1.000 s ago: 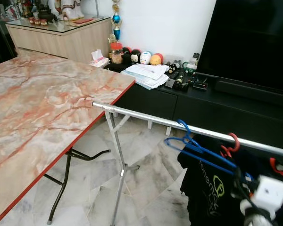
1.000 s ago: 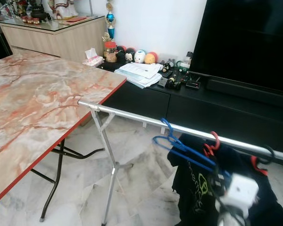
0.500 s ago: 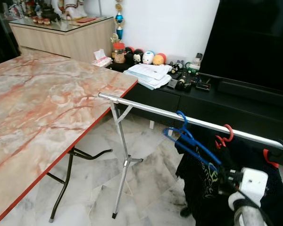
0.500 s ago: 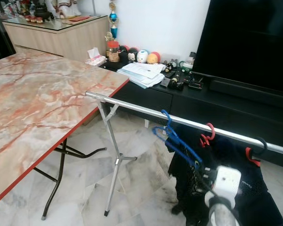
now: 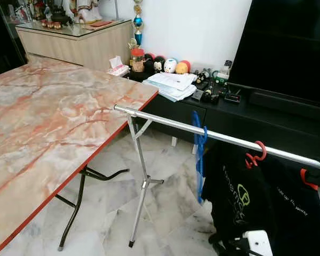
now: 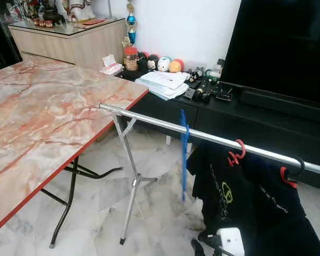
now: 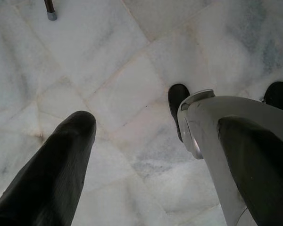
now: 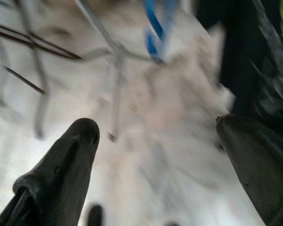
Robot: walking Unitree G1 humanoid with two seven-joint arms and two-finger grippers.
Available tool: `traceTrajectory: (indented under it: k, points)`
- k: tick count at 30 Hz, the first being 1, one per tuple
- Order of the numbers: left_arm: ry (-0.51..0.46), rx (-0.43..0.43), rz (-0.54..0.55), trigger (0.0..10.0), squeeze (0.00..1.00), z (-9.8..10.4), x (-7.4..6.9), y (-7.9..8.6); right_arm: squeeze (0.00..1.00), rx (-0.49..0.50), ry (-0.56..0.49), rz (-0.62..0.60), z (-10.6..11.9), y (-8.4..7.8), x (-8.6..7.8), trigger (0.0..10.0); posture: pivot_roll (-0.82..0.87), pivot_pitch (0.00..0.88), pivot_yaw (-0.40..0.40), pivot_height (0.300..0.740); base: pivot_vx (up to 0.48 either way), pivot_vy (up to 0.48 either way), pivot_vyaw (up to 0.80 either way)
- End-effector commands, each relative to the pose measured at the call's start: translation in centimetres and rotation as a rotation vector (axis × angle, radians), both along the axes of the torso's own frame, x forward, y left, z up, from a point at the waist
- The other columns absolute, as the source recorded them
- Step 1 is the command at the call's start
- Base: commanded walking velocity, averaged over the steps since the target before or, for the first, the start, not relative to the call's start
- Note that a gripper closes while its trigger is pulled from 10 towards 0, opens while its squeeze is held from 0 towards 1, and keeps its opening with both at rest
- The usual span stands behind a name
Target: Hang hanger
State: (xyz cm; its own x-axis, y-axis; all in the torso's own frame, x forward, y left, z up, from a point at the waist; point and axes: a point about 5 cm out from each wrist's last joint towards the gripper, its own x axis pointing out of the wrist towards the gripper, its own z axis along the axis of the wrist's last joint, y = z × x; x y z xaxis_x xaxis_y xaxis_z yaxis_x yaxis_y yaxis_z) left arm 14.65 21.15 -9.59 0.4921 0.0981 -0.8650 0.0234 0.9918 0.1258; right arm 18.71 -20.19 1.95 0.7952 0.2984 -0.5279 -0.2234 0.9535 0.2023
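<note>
left eye view: blue hanger [image 5: 199, 154] hangs by its hook on the metal rail [image 5: 165, 121], beside the black shirts [image 5: 256, 197], so the job looks done. right gripper [image 8: 155, 141] is spread wide and empty, well above the floor [image 5: 117, 213]; left gripper [image 7: 146, 155] likewise open, idle.

Both grippers' fingers [image 7: 61, 160] [image 8: 61, 169] hang spread, empty.

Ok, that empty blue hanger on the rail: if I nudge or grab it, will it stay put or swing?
The blue hanger hangs from the rail by its hook alone, with no garment on it, so it probably swings or slides at a light push. It looks thin and light, likely flexing slightly if squeezed. The black shirts beside it would damp little.
</note>
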Motion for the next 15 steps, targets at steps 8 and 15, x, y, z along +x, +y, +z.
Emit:
traceTrajectory:
  k: [8, 15]
  points:
    - [0.014, 0.002, 0.005, 10.0, 0.00, -0.1, -0.2, 0.2, 0.00, 0.207, -0.367, -0.320, 6.1, -2.4, 4.0, 10.0, 0.00, 0.000, 0.010, 0.740, 0.000, 0.000, 0.00]
    - [0.018, 0.002, 0.004, 10.0, 0.00, -0.1, -0.4, 0.2, 0.00, 0.094, -0.439, -0.463, 6.8, -3.3, 6.8, 10.0, 0.05, 0.000, 0.018, 0.740, 0.000, 0.000, 0.00]
